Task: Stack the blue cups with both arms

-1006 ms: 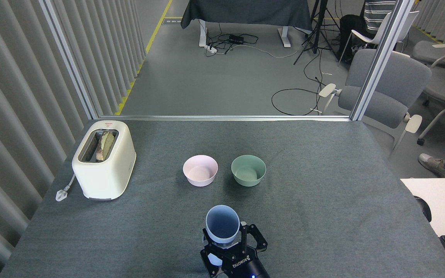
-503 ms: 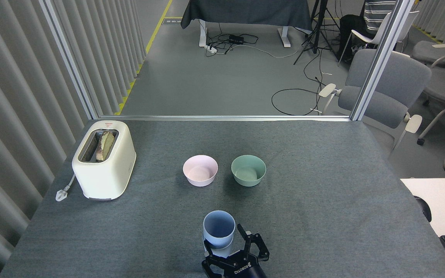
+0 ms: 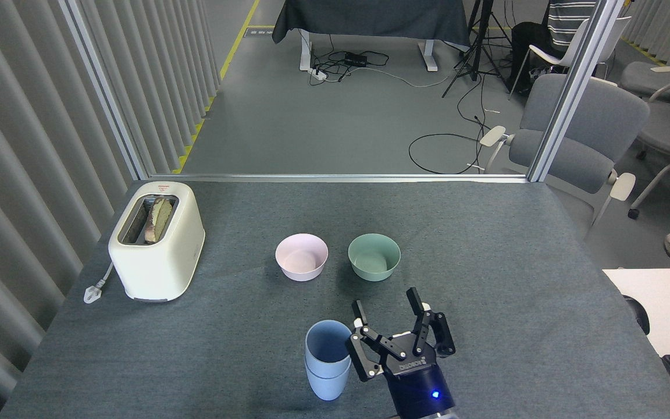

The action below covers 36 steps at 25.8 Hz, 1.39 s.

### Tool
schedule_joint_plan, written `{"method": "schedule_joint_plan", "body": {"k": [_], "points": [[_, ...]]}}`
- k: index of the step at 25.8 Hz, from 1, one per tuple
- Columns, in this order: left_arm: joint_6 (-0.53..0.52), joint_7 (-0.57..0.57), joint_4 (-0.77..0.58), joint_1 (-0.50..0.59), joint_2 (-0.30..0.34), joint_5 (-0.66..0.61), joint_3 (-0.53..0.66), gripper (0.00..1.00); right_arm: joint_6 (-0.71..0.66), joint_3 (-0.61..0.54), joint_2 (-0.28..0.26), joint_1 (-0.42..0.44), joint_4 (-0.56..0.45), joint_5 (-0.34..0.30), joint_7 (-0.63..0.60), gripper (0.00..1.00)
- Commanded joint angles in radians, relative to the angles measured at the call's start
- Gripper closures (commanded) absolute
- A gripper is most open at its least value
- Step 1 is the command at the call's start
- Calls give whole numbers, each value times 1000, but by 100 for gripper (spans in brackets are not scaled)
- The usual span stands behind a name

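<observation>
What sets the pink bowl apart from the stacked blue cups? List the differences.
The pink bowl is low and wide; the blue cups are taller and narrower. The pink bowl stands alone, mid-table beside the mint-green bowl; the blue cups sit nested one inside the other at the near edge, next to the open right gripper. Both are upright, open-topped, handleless and look empty.

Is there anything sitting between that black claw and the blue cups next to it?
Nothing visible. The right claw hangs open just right of the stacked blue cups, with only bare table between them. The pink bowl and green bowl sit farther back.
</observation>
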Motion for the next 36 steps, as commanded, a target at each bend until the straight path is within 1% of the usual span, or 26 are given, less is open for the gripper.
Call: {"method": "schedule_joint_plan", "body": {"k": [1,2,4,5,7,8,10,12,13,15,17,27,36], "points": [[0,0,0,-1,0,0,-1,0,-5,-95,-81,112,24,-10,-11,0],[0,0,-2,-1,0,0,-1,0,-5,-99,-109,158,27,-12,-19,0],[-4,0,-6,-1,0,0,-1,0,-4,-105,-133,234,29,-12,-56,0],[-4,0,-9,-3,-2,0,-2,0,-4,-109,-137,278,29,-13,-85,0],[-7,0,-11,-3,-2,-2,-2,0,-7,-155,-127,361,29,-13,-131,0],[-7,0,-12,-3,-2,-2,-2,0,-11,-177,-124,392,29,-13,-146,0],[-7,0,-11,-6,0,-2,-2,0,-25,-194,-133,427,29,-18,-162,0],[-7,0,-9,-7,2,-2,-2,0,-27,-212,-137,451,27,-49,-165,0],[-7,0,-9,-9,2,-2,-2,0,-27,-226,-137,456,26,-67,-163,0],[-7,0,-3,-18,3,-2,-1,0,-30,-255,-138,456,27,-82,-163,0],[-6,0,0,-27,6,0,1,0,-31,-266,-138,456,26,-82,-163,0],[-1,4,-3,-13,3,0,10,0,-31,-249,-137,439,14,-81,-154,0],[0,3,-3,-13,6,1,12,0,-31,-229,-137,442,9,-81,-153,0]]}}
